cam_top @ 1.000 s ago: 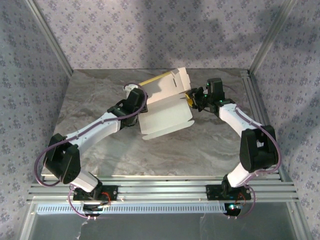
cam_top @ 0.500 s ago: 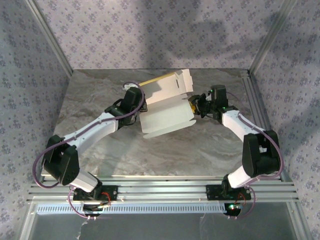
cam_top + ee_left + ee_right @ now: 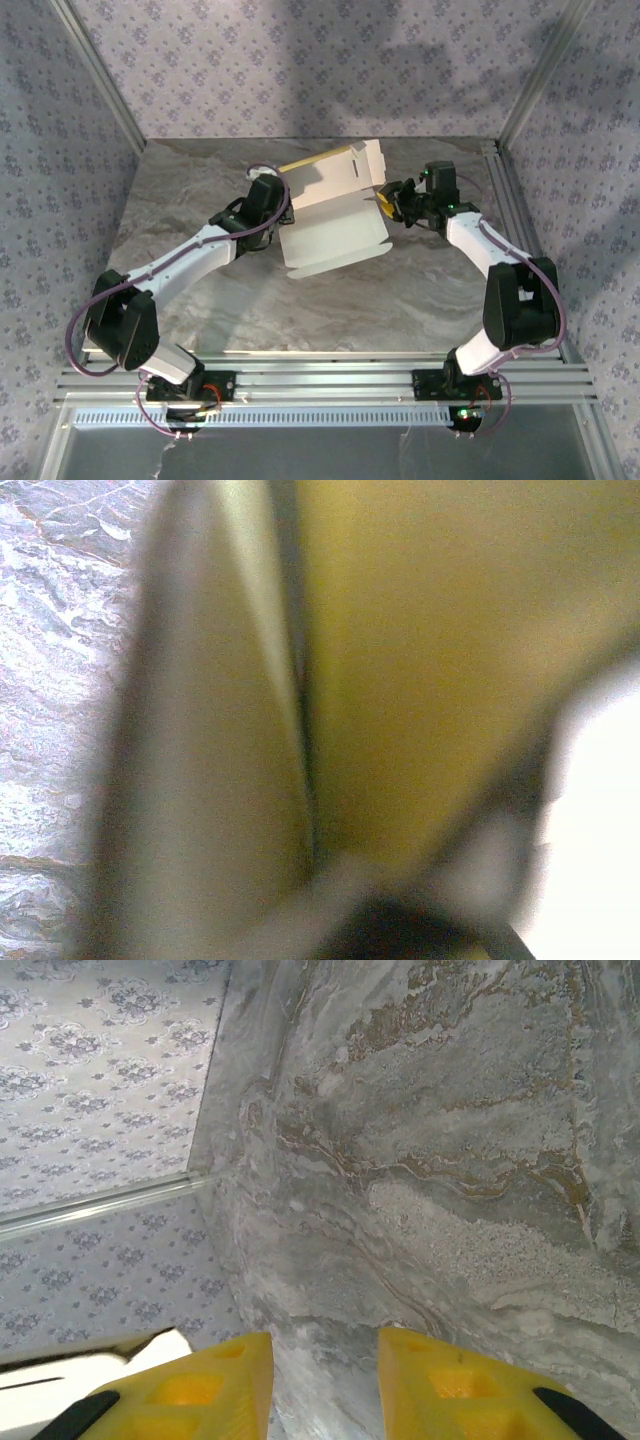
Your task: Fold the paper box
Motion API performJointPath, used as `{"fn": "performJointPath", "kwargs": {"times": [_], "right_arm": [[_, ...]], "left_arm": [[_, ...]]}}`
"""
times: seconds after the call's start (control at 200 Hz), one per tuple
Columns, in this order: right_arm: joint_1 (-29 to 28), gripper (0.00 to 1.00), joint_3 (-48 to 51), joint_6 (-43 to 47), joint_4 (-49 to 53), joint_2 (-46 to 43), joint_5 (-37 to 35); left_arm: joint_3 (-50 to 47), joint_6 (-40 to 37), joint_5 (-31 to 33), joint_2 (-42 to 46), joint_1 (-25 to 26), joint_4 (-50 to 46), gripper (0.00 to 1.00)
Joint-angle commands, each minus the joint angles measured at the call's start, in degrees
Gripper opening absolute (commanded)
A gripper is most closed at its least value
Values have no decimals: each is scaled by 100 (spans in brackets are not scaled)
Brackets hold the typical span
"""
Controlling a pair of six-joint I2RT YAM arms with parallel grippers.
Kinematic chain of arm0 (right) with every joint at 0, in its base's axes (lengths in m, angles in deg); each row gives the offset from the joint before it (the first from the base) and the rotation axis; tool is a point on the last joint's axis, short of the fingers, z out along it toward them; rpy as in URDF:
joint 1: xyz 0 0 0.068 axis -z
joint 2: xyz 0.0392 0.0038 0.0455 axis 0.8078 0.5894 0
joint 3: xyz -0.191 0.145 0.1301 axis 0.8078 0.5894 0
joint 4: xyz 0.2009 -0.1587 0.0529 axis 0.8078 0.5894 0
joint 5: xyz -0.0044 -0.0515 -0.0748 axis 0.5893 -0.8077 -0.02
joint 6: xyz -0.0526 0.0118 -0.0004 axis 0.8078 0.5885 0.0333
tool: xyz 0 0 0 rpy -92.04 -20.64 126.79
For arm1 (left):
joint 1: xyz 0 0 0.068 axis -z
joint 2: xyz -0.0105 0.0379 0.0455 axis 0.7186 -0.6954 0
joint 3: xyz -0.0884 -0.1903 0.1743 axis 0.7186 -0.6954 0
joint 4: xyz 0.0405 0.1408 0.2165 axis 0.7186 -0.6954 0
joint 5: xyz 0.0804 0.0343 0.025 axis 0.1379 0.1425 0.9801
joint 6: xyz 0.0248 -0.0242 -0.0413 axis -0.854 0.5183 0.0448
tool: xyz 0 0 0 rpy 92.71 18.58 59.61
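Note:
The paper box (image 3: 335, 235) lies mid-table, white face up. Its back panel (image 3: 335, 172) stands raised, with a yellow edge along the top. My left gripper (image 3: 278, 205) sits at the box's left edge, shut on the card. In the left wrist view the paper box (image 3: 420, 660) is a close yellow and cream blur with a dark crease. My right gripper (image 3: 390, 200) hovers just off the box's right edge. It is open: its yellow fingers (image 3: 220, 1380) stand apart with bare table between them. A white corner of the paper box (image 3: 60, 1385) shows beside the left finger.
The grey marble table (image 3: 200, 300) has free room in front of and to the left of the box. An aluminium rail (image 3: 510, 210) runs along the right side. Wallpapered walls close in the back and both sides.
My right arm has swung a little to the right and back, drawing its fingers slightly off the box's right edge. The left arm and the box have barely moved.

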Motion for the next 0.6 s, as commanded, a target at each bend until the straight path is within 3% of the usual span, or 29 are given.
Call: {"fn": "performJointPath", "kwargs": {"times": [0.0,0.595], "right_arm": [[-49,33,-266,161,63,28,146],[-361,22,-420,272,146,-87,285]], "left_arm": [[142,-71,-46,59,50,69,0],[652,-322,348,-332,354,-258,0]]}}
